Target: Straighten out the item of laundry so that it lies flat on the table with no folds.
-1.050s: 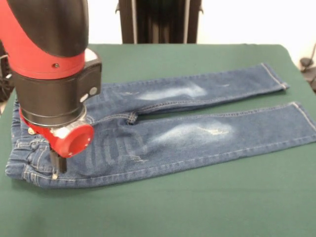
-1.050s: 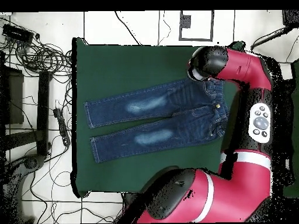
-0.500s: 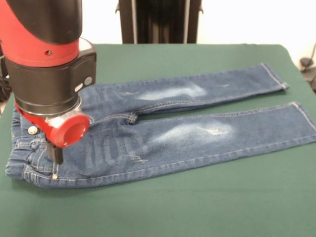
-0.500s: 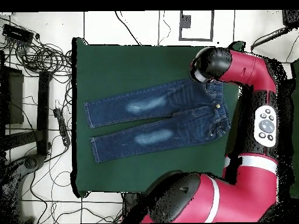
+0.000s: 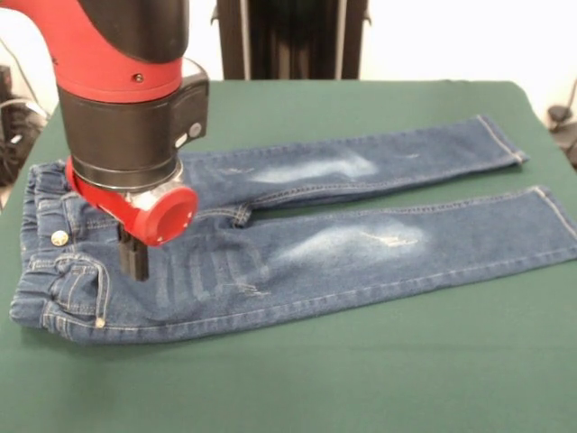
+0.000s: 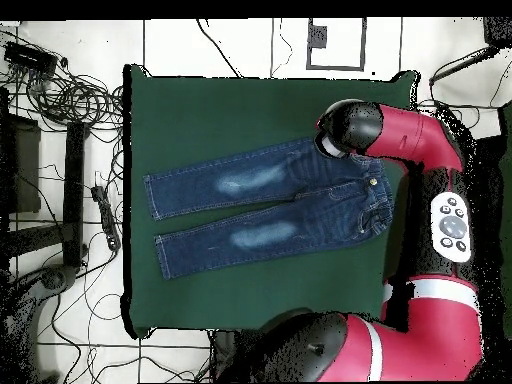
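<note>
Dark green cloth covers the large rectangular table [image 5: 379, 379], and the small blue denim jeans [image 5: 343, 248] lie spread across its middle, both legs stretched out flat and nearly parallel, well apart from the gripper's side. Whitish faded patches mark each thigh, tan stitching runs along the seams, and a metal button [image 5: 59, 237] sits by the gathered elastic waistband, just beside the gripper. The black gripper [image 5: 134, 258] of the red and black arm hangs close over the hip of the jeans; its fingers are pressed together. No readable writing shows.
</note>
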`<state>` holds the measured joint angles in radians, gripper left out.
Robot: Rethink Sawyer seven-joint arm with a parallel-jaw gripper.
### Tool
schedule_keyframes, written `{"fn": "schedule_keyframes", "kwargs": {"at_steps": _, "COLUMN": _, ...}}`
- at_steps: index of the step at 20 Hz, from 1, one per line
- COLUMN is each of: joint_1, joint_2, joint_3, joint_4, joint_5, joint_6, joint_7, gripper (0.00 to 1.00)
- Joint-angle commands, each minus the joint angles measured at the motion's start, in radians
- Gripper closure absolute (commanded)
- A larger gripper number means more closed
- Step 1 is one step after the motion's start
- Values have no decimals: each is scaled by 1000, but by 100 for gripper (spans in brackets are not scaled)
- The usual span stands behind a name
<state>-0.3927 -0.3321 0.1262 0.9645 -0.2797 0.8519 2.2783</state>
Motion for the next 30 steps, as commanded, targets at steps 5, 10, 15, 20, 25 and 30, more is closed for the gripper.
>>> {"fn": "schedule_keyframes", "kwargs": {"at_steps": 5, "joint_1": 10, "joint_2": 84, "joint_3": 60, "joint_4": 106, "joint_5": -6, "joint_6": -56, "joint_7": -45, "gripper": 100}}
{"fn": "schedule_keyframes", "kwargs": {"at_steps": 10, "joint_1": 10, "joint_2": 104, "joint_3": 61, "joint_4": 83, "joint_5": -16, "joint_6": -57, "joint_7": -57, "gripper": 100}}
{"fn": "schedule_keyframes", "kwargs": {"at_steps": 15, "joint_1": 8, "joint_2": 119, "joint_3": 64, "joint_4": 87, "joint_5": -15, "joint_6": -82, "joint_7": -44, "gripper": 100}}
{"fn": "schedule_keyframes", "kwargs": {"at_steps": 20, "joint_1": 0, "joint_2": 152, "joint_3": 78, "joint_4": 92, "joint_5": -16, "joint_6": -141, "joint_7": -43, "gripper": 100}}
{"fn": "schedule_keyframes", "kwargs": {"at_steps": 25, "joint_1": 7, "joint_2": 180, "joint_3": 82, "joint_4": 41, "joint_5": -17, "joint_6": -119, "joint_7": -65, "gripper": 100}}
{"fn": "schedule_keyframes", "kwargs": {"at_steps": 30, "joint_1": 19, "joint_2": 211, "joint_3": 90, "joint_4": -41, "joint_5": -17, "joint_6": -67, "joint_7": -96, "gripper": 100}}
